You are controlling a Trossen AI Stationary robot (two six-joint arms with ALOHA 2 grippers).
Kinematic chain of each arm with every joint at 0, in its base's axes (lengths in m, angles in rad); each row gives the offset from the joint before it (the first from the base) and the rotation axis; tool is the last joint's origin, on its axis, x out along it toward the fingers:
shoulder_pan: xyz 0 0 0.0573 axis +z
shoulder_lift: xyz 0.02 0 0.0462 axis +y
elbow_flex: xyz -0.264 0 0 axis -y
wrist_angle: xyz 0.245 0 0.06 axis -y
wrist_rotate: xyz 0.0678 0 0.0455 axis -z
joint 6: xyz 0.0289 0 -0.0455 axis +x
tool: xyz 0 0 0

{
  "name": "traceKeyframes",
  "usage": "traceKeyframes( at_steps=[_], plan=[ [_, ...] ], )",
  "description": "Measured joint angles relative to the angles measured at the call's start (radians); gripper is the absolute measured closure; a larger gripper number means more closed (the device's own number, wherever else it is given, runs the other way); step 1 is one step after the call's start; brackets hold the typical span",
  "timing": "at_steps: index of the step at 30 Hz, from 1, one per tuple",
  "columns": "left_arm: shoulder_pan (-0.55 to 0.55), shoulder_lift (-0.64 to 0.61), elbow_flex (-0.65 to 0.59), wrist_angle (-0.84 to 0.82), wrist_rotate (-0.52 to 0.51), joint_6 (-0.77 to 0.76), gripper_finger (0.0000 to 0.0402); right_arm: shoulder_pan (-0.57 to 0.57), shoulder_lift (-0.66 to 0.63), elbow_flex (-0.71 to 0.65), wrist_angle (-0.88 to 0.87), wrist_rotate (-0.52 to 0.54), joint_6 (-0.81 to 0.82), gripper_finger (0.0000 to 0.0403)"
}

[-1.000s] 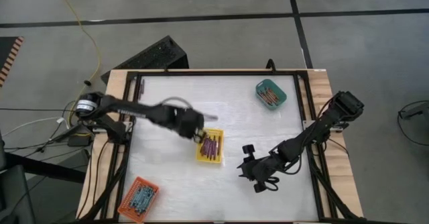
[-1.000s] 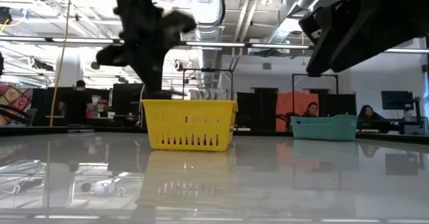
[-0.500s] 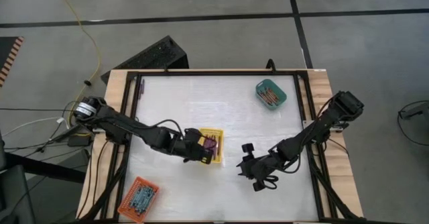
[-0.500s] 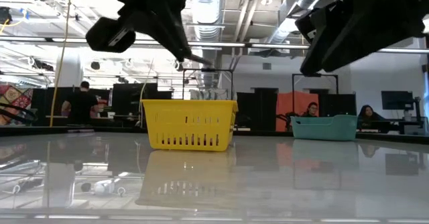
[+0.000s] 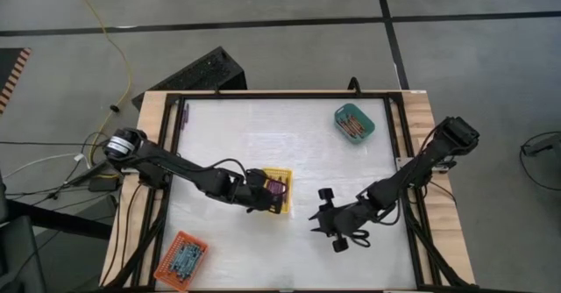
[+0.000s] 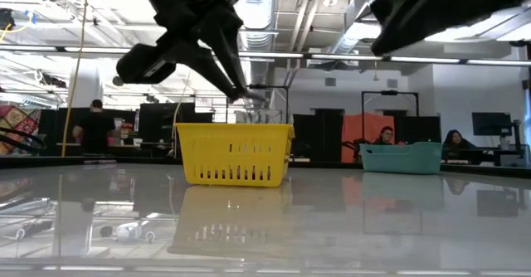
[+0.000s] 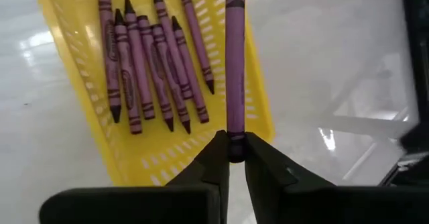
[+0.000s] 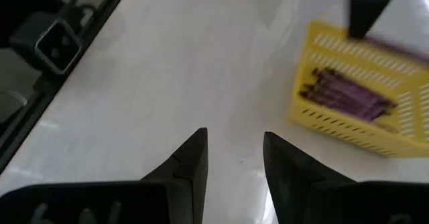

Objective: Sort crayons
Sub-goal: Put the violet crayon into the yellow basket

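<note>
Left gripper (image 7: 231,150) had dropped over the yellow plastic tray (image 7: 258,110), fingers pinching a purple crayon (image 7: 234,56); eight already sorted, right fingers (image 8: 191,160) wide.

One purple crayon (image 7: 234,63) with a black-banded wrapper is between the left gripper's (image 7: 232,158) fingertips, pinched at one end above the yellow tray (image 7: 261,110). Eight more purple crayons (image 7: 151,63) lie side by side, roughly parallel, on that tray's floor. Reddish crayons (image 5: 352,124) fill the teal tray (image 5: 368,120); bluish-grey ones (image 5: 182,260) fill the orange tray (image 5: 166,246).
</note>
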Motion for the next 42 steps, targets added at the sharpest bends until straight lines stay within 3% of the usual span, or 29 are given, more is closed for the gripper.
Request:
traceKeyframes(
  at_steps=[11, 15, 20, 24, 29, 37, 42],
  plan=[
    [0.004, 0.006, 0.000, 0.037, 0.009, 0.104, 0.0334, -0.001, -0.077, 0.000, 0.000, 0.031, -0.009, 0.0265],
    [0.004, 0.006, 0.002, 0.087, 0.011, 0.224, 0.0313, -0.010, -0.080, 0.000, 0.000, 0.033, -0.008, 0.0265],
    [0.008, 0.005, 0.051, 0.022, 0.012, 0.462, 0.0298, -0.016, -0.080, 0.000, -0.001, 0.034, 0.001, 0.0265],
    [0.030, 0.005, 0.109, -0.158, -0.063, 0.633, 0.0297, -0.017, -0.080, 0.000, 0.000, 0.034, 0.008, 0.0265],
    [0.071, 0.005, 0.133, -0.269, -0.120, 0.760, 0.0297, -0.035, -0.080, 0.000, 0.016, 0.034, 0.008, 0.0265],
    [0.163, 0.004, 0.134, -0.294, -0.297, 0.917, 0.0297, -0.141, -0.080, 0.000, 0.106, 0.000, -0.027, 0.0265],
    [0.190, 0.004, 0.130, -0.300, -0.318, 0.983, 0.0297, -0.237, -0.068, 0.000, 0.144, -0.092, -0.001, 0.0265]
  ],
)
